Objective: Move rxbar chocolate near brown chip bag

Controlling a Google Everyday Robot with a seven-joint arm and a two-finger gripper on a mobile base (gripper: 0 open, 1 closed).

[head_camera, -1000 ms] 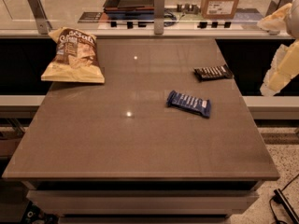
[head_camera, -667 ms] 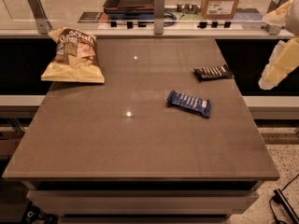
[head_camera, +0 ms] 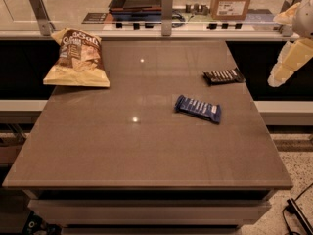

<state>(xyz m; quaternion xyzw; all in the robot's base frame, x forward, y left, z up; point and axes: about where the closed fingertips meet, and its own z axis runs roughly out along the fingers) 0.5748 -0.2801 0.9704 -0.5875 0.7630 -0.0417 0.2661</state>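
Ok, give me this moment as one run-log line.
gripper: off right edge of table | rxbar chocolate: back right, untouched | brown chip bag: back left | blue bar: right of centre

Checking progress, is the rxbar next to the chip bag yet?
No, the rxbar lies far to the right of the chip bag, close to the gripper beyond the table's right edge.

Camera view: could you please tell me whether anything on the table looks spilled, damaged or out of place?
Nothing stands out. The brown chip bag, rxbar chocolate and blue bar lie intact and apart on the table; the gripper hangs beyond its right edge, touching nothing.
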